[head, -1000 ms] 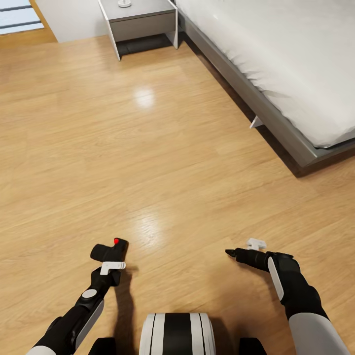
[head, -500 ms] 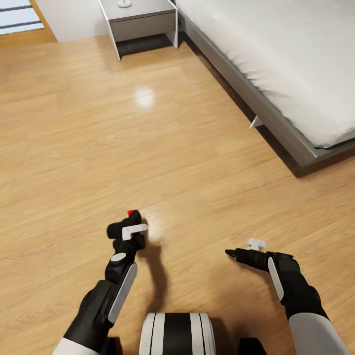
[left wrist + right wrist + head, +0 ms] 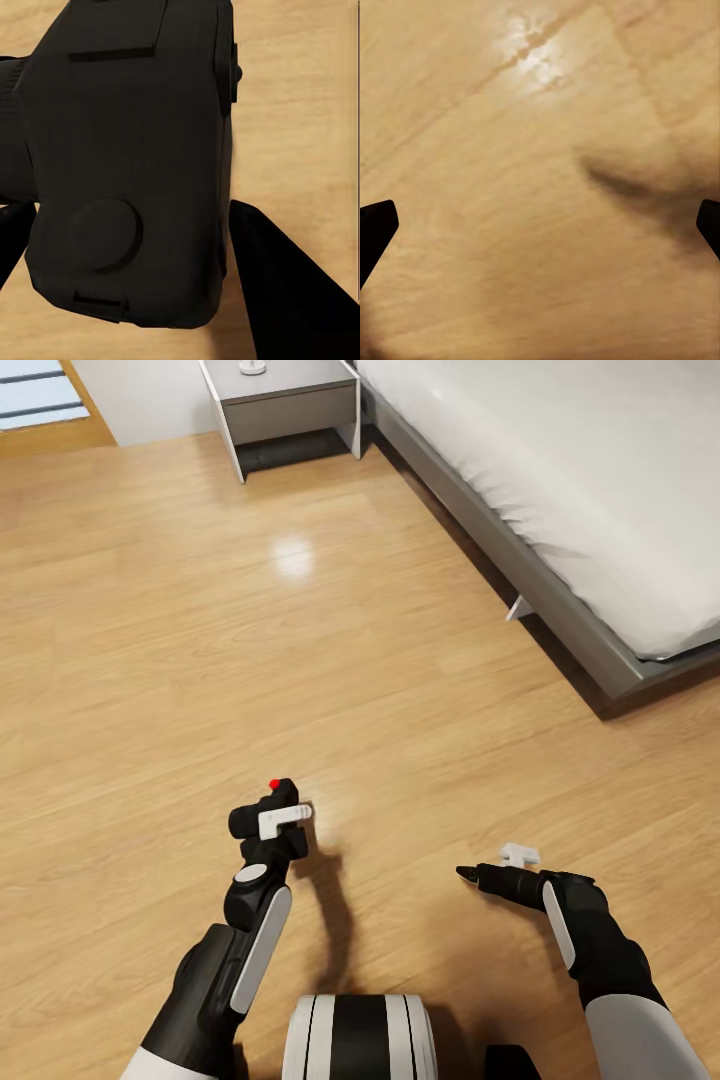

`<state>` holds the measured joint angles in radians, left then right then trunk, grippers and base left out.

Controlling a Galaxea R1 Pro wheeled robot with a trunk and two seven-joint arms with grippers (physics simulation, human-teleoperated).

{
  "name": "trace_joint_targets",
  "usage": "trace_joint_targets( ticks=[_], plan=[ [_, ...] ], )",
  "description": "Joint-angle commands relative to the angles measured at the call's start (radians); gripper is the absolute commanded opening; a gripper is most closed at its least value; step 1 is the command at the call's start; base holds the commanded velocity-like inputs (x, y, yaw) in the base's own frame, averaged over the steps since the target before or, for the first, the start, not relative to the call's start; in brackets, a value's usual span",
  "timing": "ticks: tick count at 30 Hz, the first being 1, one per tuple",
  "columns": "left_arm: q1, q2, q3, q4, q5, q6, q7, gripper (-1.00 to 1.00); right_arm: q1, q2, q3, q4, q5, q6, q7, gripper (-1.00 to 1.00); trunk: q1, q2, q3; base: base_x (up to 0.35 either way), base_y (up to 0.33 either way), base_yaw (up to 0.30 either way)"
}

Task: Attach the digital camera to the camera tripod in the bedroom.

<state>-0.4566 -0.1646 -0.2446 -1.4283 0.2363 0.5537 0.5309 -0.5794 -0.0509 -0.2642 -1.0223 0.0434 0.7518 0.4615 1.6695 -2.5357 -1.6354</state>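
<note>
Your left gripper point(image 3: 268, 815) is clamped on the digital camera point(image 3: 262, 812), held above the plank floor point(image 3: 150, 660) ahead of your base; your right gripper point(image 3: 470, 874), fingers spread, hangs well apart, with the bed point(image 3: 560, 480) and nightstand point(image 3: 285, 405) beyond.

Bare wood floor point(image 3: 200, 660) spreads wide ahead and to the left, giving both arms open passage. To the right and far, the bed point(image 3: 560, 480) with its grey frame blocks the way, and the nightstand point(image 3: 285, 405) stands just beside it at the far wall. Near, the left gripper point(image 3: 272, 822) carries the camera point(image 3: 262, 812) above the floor, well apart from the right gripper point(image 3: 470, 874), with 1 open gap between them.
</note>
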Motion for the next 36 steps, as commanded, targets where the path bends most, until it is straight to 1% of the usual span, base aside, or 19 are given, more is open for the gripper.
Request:
trace_joint_targets(
  ticks=[1,4,7,8,9,10,12,19,23,24,27,29,30,31,32,33,34,35,36],
  plan=[
    [-0.001,0.000,-0.003,-0.001,0.008,0.003,0.007,-1.00,0.000,0.000,-0.002,-0.001,0.005,0.004,0.006,1.00,0.000,0.000,-0.001,0.000,0.000,0.000],
    [0.000,-0.001,-0.015,0.000,0.009,0.001,0.010,-1.00,0.000,0.000,-0.002,-0.001,0.005,0.004,0.007,1.00,0.000,0.000,-0.001,0.000,0.000,0.000],
    [0.000,-0.002,-0.041,0.001,0.010,0.001,0.012,-1.00,0.000,0.000,-0.003,-0.001,0.006,0.004,0.007,1.00,0.000,0.000,-0.001,0.000,0.000,0.000],
    [0.001,-0.003,-0.057,0.002,0.012,0.001,0.013,-1.00,0.000,0.000,-0.003,-0.001,0.006,0.004,0.006,1.00,0.000,0.000,-0.001,0.000,0.000,0.000],
    [0.001,-0.004,-0.064,0.002,0.014,0.000,0.014,-1.00,0.000,0.000,-0.003,-0.001,0.006,0.004,0.006,1.00,0.000,0.000,-0.001,0.000,0.000,0.000],
    [0.001,-0.006,-0.083,0.002,0.019,0.000,0.014,-1.00,0.000,0.000,-0.002,-0.001,0.006,0.004,0.006,1.00,0.000,0.000,-0.001,0.000,0.000,0.000],
    [0.001,-0.007,-0.095,0.000,0.024,0.001,0.015,-1.00,0.000,0.000,-0.002,-0.001,0.006,0.003,0.005,1.00,0.000,0.000,-0.001,0.000,0.000,0.000],
    [0.001,-0.007,-0.108,0.000,0.033,0.000,0.015,-1.00,0.000,0.000,-0.002,-0.001,0.007,0.003,0.006,1.00,0.000,0.000,-0.001,0.000,0.000,0.000],
    [0.001,-0.006,-0.109,0.000,0.047,0.004,0.016,-1.00,0.000,0.000,-0.003,-0.001,0.007,0.004,0.006,1.00,-0.002,0.001,0.015,0.000,0.000,0.000],
    [0.001,-0.003,-0.109,-0.001,0.061,0.007,0.018,-1.00,0.000,0.000,-0.003,-0.002,0.005,0.004,0.007,1.00,-0.002,0.001,0.019,0.000,0.000,0.000],
    [0.001,-0.001,-0.106,0.000,0.070,0.008,0.019,-1.00,0.000,0.000,-0.003,-0.005,0.002,0.005,0.008,1.00,-0.004,0.002,0.030,0.000,0.000,0.000],
    [0.001,0.003,-0.104,0.001,0.089,0.008,0.018,-1.00,0.000,-0.001,-0.001,-0.011,-0.004,0.007,0.010,1.00,-0.005,0.002,0.038,0.000,0.000,0.000],
    [0.001,0.007,-0.104,0.002,0.116,0.007,0.016,-1.00,0.000,-0.001,0.001,-0.016,-0.007,0.008,0.018,1.00,-0.005,0.002,0.042,0.000,0.000,0.000],
    [0.001,0.010,-0.103,0.003,0.133,0.006,0.015,-1.00,0.000,0.000,0.002,-0.018,-0.009,0.008,0.025,1.00,-0.006,0.003,0.046,0.000,0.000,0.000],
    [0.001,0.019,-0.103,0.003,0.178,0.003,0.012,-1.00,0.000,0.000,0.004,-0.025,-0.011,0.009,0.046,1.00,-0.006,0.003,0.050,0.000,0.000,0.000],
    [0.001,0.025,-0.103,0.004,0.205,0.001,0.011,-1.00,0.000,0.000,0.003,-0.031,-0.011,0.010,0.060,1.00,-0.006,0.003,0.054,0.000,0.000,0.000],
    [0.001,0.039,-0.103,0.004,0.263,-0.003,0.009,-1.00,0.000,0.000,0.003,-0.046,-0.012,0.012,0.099,1.00,-0.007,0.003,0.057,0.000,0.000,0.000],
    [0.001,0.047,-0.102,0.004,0.294,-0.004,0.008,-1.00,0.000,0.000,0.003,-0.057,-0.013,0.013,0.123,1.00,-0.007,0.003,0.061,0.000,0.000,0.000],
    [0.001,0.065,-0.103,0.004,0.358,-0.007,0.007,-1.00,0.000,0.000,0.003,-0.083,-0.011,0.014,0.176,1.00,-0.008,0.004,0.065,0.000,0.000,0.000]
  ],
)
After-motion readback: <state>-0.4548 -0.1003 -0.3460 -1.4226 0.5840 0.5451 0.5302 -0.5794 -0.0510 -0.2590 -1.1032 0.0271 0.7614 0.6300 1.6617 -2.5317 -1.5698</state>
